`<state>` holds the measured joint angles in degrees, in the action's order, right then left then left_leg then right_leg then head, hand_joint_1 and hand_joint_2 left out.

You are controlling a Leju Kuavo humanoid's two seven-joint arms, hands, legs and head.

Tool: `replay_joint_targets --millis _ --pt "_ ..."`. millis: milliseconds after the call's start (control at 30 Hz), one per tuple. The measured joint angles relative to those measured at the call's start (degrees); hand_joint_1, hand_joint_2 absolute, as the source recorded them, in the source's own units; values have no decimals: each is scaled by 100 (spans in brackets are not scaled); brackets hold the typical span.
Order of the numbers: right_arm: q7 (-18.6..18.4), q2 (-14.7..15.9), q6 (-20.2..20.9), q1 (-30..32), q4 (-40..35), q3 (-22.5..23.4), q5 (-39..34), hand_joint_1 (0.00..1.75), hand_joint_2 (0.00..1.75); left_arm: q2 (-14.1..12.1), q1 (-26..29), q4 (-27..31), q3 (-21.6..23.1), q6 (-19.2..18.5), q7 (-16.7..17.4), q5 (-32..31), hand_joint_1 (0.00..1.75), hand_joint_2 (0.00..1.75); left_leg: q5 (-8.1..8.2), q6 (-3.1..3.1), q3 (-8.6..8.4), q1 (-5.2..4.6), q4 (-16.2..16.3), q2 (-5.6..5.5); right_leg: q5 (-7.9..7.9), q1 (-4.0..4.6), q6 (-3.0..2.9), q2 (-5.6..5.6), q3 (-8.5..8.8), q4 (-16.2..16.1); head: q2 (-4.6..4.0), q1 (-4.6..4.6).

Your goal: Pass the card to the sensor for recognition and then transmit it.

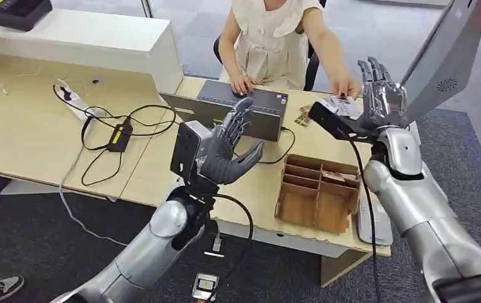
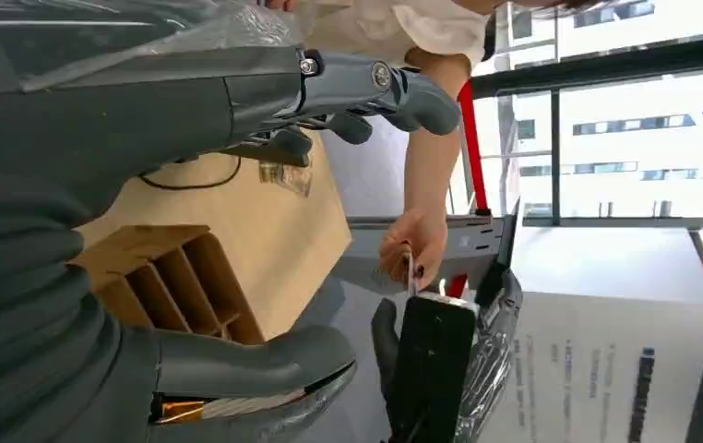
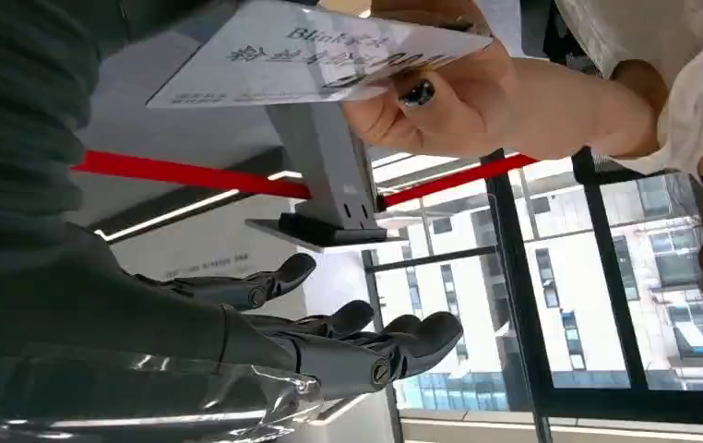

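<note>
Handover pending: person's hand (image 3: pixel 458 101) offers white printed card (image 3: pixel 311 55); right hand (image 1: pixel 382 95) spread wide, left hand (image 1: pixel 228 148) loosely spread, both hold nothing.
Risk: early release before fingers clamp; card could drop onto worktop (image 1: pixel 36 132).

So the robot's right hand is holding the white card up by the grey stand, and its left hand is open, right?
Not quite. The person's hand holds the white card, not the robot's right hand, whose fingers are spread and empty, as the right wrist view shows. The left hand is open.

Head looks down; wrist views close, sideways.
</note>
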<state>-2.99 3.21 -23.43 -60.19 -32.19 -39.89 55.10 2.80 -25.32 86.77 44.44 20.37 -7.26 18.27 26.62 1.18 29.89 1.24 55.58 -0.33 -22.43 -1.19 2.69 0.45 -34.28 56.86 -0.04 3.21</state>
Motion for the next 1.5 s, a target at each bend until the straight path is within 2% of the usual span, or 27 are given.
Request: replay_joint_targets --millis 267,833,1000,1133,1233,1333,1500 --pt "223 -50 -140 -2 234 -48 -271 175 175 -11 11 0 26 105 44 57 0 175 0 0 0 -1 0 1 0 0 0 1 0 0 0 0" --pt "295 -105 -295 -39 518 -127 -536 175 175 -28 11 -4 90 98 44 92 0 175 0 0 -1 -1 1 1 0 0 0 1 0 0 0 0" --pt "457 -122 -466 -58 527 -140 -826 175 175 -31 11 -4 114 122 44 92 0 175 0 0 -1 -1 1 1 0 0 0 1 0 0 0 2" --pt "692 -120 -679 -52 432 -129 -1384 175 175 -50 43 -4 120 227 39 20 0 175 0 0 -4 -1 1 2 0 0 0 2 -1 0 0 0" --pt "712 -22 -837 58 157 -74 -1832 175 175 -70 126 0 111 326 24 -101 0 175 0 0 -6 -1 1 2 0 0 0 3 1 0 0 0" --pt "439 199 -901 407 -392 72 -2232 175 175 -112 288 50 50 437 81 -243 0 175 0 0 -6 -1 1 1 0 0 0 2 2 -1 0 0" --pt "94 669 -938 1123 -1308 499 -2308 175 175 -212 515 181 -83 463 175 -407 0 175 4 -2 -6 -3 2 1 0 -1 1 1 3 -7 0 0"
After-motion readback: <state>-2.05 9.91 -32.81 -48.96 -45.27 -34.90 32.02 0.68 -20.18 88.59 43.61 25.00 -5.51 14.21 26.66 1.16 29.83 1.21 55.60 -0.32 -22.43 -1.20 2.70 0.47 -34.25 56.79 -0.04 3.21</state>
